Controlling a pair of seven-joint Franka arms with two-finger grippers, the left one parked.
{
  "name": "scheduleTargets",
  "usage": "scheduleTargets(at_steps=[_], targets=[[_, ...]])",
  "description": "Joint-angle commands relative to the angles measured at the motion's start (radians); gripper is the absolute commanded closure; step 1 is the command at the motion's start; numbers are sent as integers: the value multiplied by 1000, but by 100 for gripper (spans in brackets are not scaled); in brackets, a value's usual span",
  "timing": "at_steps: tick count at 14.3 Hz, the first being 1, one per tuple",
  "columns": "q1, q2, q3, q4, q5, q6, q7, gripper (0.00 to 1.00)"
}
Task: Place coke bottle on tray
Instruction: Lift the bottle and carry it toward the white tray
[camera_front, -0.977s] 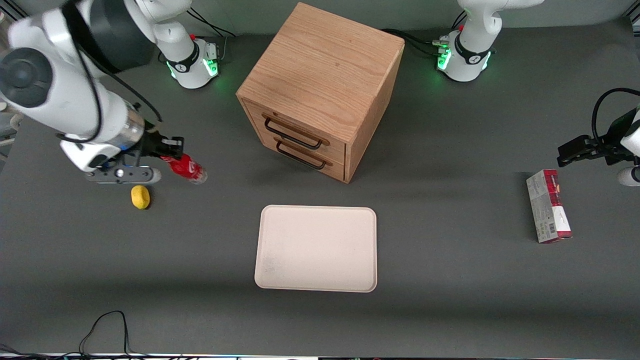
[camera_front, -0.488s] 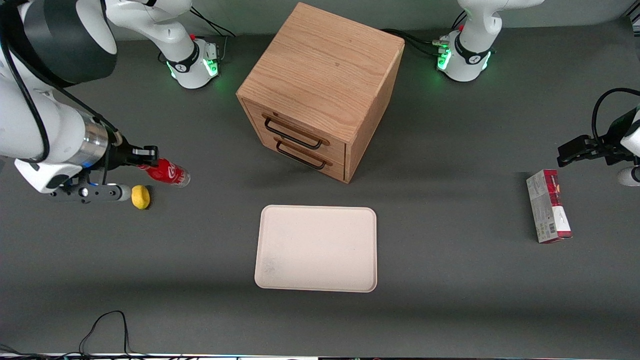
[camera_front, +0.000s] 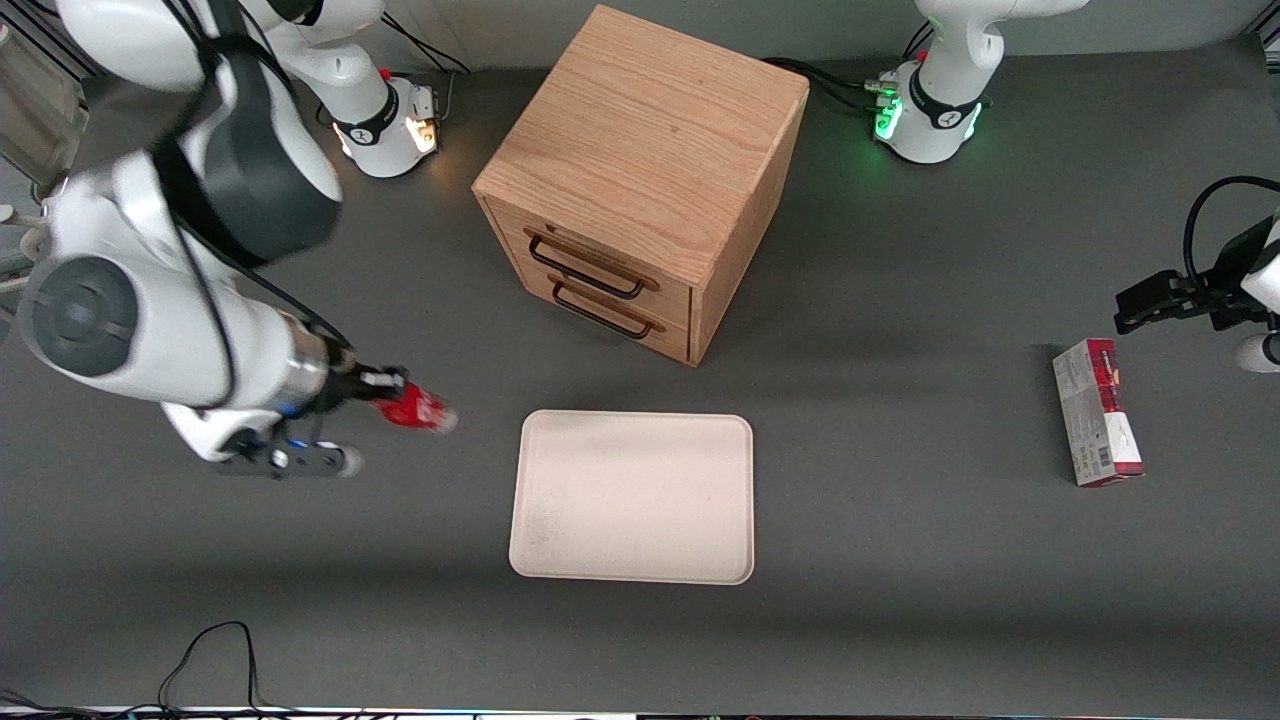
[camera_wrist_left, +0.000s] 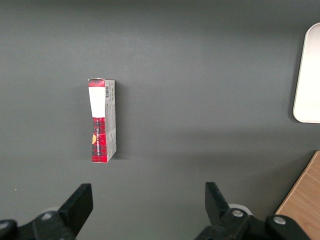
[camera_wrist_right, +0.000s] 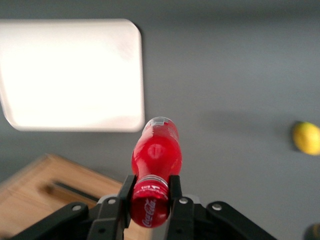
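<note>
Now the bottle (camera_front: 418, 409) is clamped by its cap end in the tool (camera_front: 385, 388). It is held above the worktop (camera_front: 900, 560) beside the tray (camera_front: 632, 497), toward the working arm's edge.

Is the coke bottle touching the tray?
Apart. The front view shows bare table between the coke bottle, held in the gripper, and the tray.

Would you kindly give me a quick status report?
Tool shut on coke bottle, aloft beside tray. Tray bare. Path looks clear.
</note>
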Motion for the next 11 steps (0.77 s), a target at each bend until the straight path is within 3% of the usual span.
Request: scheduleTargets(at_steps=[1,5,11], targets=[[35,122,19,91,1,122,123,100],[86,221,16,91,-76,291,219,100],[107,320,10,91,-170,414,240,100]])
